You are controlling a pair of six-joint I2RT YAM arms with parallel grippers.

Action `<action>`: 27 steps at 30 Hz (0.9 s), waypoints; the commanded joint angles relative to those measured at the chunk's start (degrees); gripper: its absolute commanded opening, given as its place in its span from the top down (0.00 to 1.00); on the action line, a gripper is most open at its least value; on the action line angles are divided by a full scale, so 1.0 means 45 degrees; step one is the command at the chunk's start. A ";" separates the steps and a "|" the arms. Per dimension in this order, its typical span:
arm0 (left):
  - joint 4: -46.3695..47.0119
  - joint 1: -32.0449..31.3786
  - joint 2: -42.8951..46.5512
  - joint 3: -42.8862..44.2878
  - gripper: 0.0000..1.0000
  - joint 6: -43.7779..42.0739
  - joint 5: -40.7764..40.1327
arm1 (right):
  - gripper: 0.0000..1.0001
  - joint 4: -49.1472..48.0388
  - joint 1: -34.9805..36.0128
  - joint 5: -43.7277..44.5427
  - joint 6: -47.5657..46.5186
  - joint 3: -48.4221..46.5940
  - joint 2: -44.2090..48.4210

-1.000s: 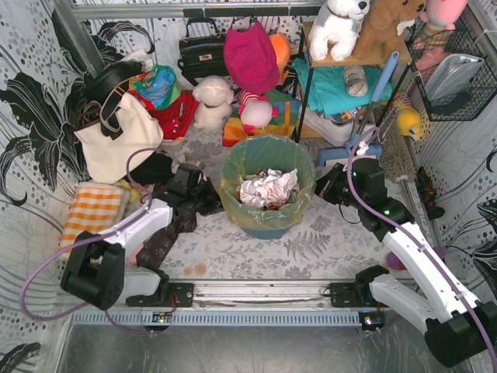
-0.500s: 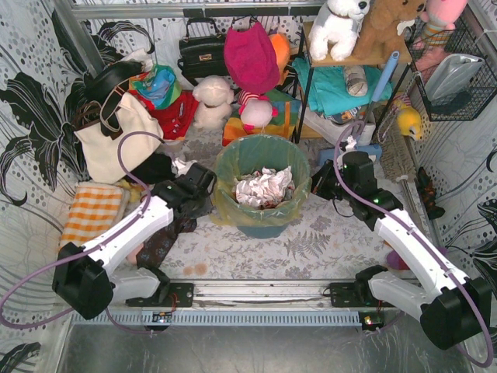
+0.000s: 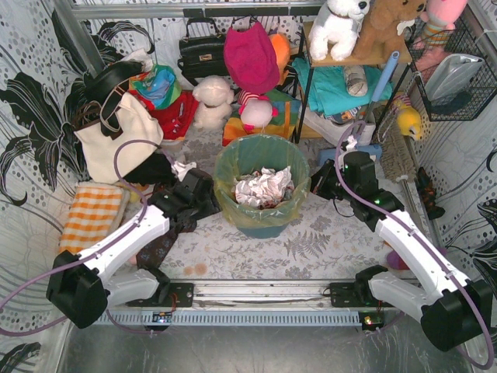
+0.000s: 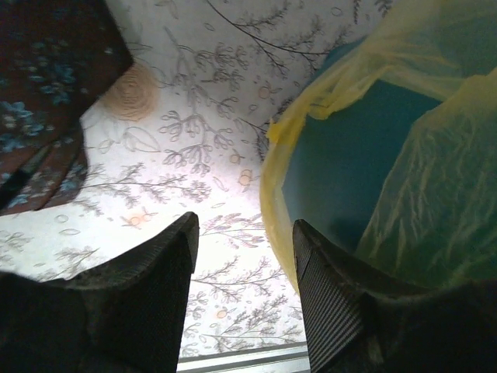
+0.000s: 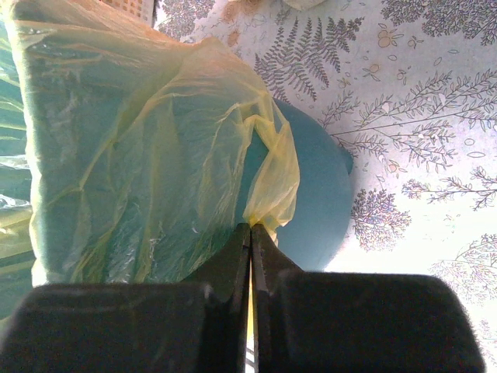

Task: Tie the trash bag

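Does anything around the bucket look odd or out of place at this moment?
One thing: the trash bag is gripped on one side only. The right hand pinches a fold of it, while the left hand is open beside the bucket, holding nothing.

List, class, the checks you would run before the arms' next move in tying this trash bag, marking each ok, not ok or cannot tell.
1. Right gripper shut on the trash bag edge: ok.
2. Left gripper gripping the bag: not ok; open, plastic beside it.
3. Bag rim freed from the teal bucket: not ok; draped over it.
4. Crumpled paper inside the bag: ok.
5. Plastic free of tears: cannot tell.
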State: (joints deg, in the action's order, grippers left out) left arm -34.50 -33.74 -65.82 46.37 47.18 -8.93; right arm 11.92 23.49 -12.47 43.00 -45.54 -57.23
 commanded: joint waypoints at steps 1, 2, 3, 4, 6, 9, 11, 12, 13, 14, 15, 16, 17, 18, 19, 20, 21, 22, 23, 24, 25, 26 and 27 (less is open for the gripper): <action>0.2917 -0.0042 0.0001 -0.0854 0.39 0.0280 0.1337 | 1.00 -0.0402 0.0035 -0.0288 0.0124 -0.0111 0.0303; 0.3323 -0.0042 0.0033 -0.1049 0.39 0.0334 0.1532 | 1.00 -0.0389 0.0035 -0.0295 0.0130 -0.0087 0.0319; 0.3657 -0.0042 0.0025 -0.1254 0.38 0.0368 0.1686 | 1.00 -0.0389 0.0033 -0.0278 0.0119 -0.0072 0.0338; 0.4007 -0.0042 0.0036 -0.1429 0.38 0.0384 0.1798 | 1.00 -0.0397 0.0035 -0.0266 0.0130 -0.0060 0.0363; 0.4631 -0.0042 0.0015 -0.1925 0.38 0.0443 0.1973 | 1.00 -0.0357 0.0035 -0.0257 0.0130 -0.0056 0.0405; 0.5074 -0.0037 -0.0040 -0.2382 0.38 0.0548 0.1867 | 1.00 -0.0343 0.0035 -0.0247 0.0165 0.0015 0.0466; 0.5324 -0.0038 -0.0098 -0.2619 0.39 0.0563 0.1760 | 1.00 -0.0348 0.0035 -0.0227 0.0216 0.0086 0.0516; 0.5553 -0.0027 -0.0116 -0.2757 0.39 0.0536 0.1749 | 1.00 -0.0365 0.0035 -0.0219 0.0232 0.0113 0.0539; 0.5777 -0.0035 -0.0150 -0.2908 0.39 0.0535 0.1764 | 1.00 -0.0364 0.0035 -0.0217 0.0241 0.0141 0.0549; 0.6027 -0.0032 -0.0199 -0.3054 0.39 0.0515 0.1769 | 1.00 -0.0364 0.0035 -0.0245 0.0260 0.0157 0.0538; 0.6222 -0.0041 -0.0261 -0.3185 0.39 0.0517 0.1769 | 1.00 -0.0377 0.0035 -0.0255 0.0269 0.0176 0.0534; 0.6353 -0.0027 -0.0356 -0.3264 0.39 0.0522 0.1764 | 1.00 -0.0366 0.0035 -0.0273 0.0285 0.0178 0.0546; 0.6431 -0.0040 -0.0444 -0.3299 0.39 0.0472 0.1754 | 1.00 -0.0360 0.0030 -0.0276 0.0302 0.0183 0.0542; 0.6458 -0.0032 -0.0540 -0.3310 0.40 0.0431 0.1714 | 1.00 -0.0364 0.0034 -0.0276 0.0297 0.0179 0.0562; 0.6432 -0.0041 -0.0631 -0.3305 0.41 0.0431 0.1655 | 1.00 -0.0358 0.0035 -0.0266 0.0306 0.0178 0.0557; 0.6387 -0.0042 -0.0674 -0.3284 0.42 0.0385 0.1545 | 1.00 -0.0332 0.0035 -0.0258 0.0321 0.0178 0.0587; 0.6320 -0.0042 -0.0728 -0.3260 0.43 0.0377 0.1465 | 1.00 -0.0333 0.0035 -0.0257 0.0311 0.0178 0.0579; 0.6278 -0.0042 -0.0781 -0.3245 0.44 0.0349 0.1385 | 1.00 -0.0321 0.0035 -0.0247 0.0303 0.0178 0.0584; 0.6236 -0.0037 -0.0790 -0.3221 0.46 0.0343 0.1306 | 1.00 -0.0300 0.0035 -0.0228 0.0302 0.0169 0.0589; 0.6145 -0.0042 -0.0801 -0.3174 0.49 0.0305 0.1226 | 1.00 -0.0261 0.0035 -0.0194 0.0306 0.0160 0.0604; 0.6027 -0.0030 -0.0793 -0.3102 0.51 0.0303 0.1123 | 1.00 -0.0225 0.0035 -0.0156 0.0304 0.0159 0.0625; 0.5875 -0.0036 -0.0757 -0.3008 0.55 0.0278 0.1005 | 1.00 -0.0186 0.0035 -0.0075 0.0307 0.0169 0.0677; 0.5678 -0.0041 -0.0667 -0.2893 0.59 0.0219 0.0875 | 1.00 -0.0061 0.0035 0.0064 0.0300 0.0145 0.0732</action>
State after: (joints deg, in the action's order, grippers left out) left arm -10.63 -33.71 -69.25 31.66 48.95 -2.11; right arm 11.97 23.44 -12.43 43.70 -45.52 -55.70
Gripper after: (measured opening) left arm 0.460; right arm 0.002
